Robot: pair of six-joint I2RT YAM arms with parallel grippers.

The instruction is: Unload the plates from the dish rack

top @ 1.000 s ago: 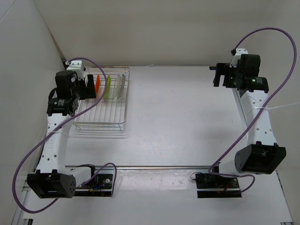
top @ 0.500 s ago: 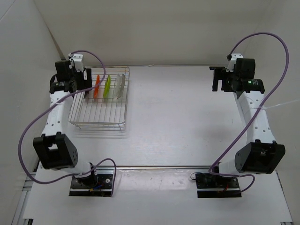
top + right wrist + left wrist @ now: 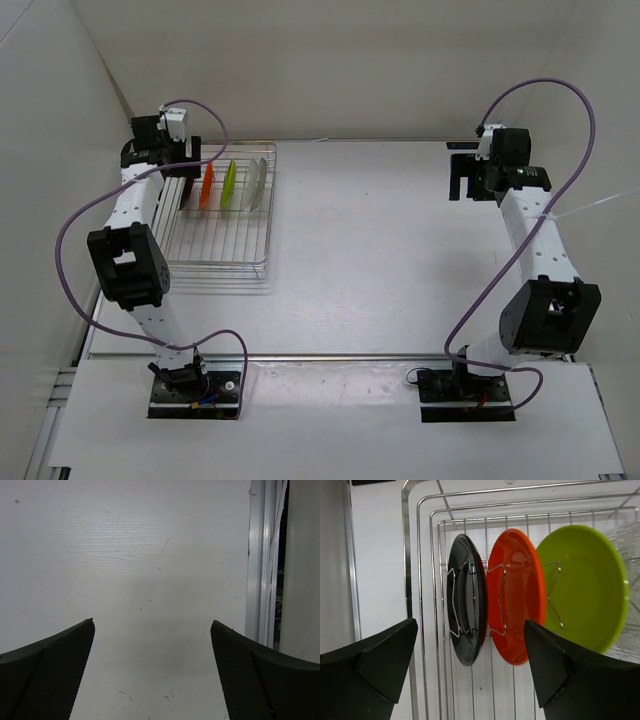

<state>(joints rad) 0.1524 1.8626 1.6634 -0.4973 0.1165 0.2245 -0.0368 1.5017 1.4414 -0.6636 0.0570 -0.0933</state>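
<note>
Now the left claw has swung over the dish rack, released wide; black plate stands directly ahead between its fingers, so grasping can begin.

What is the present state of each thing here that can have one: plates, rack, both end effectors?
black plate: upright in the rack, ungripped.
orange plate: upright in the rack.
lime green plate: upright in the rack.
two clear plates: upright in the rack.
dish rack: loaded with five plates.
left end effector: open, empty.
right end effector: open, empty.
</note>
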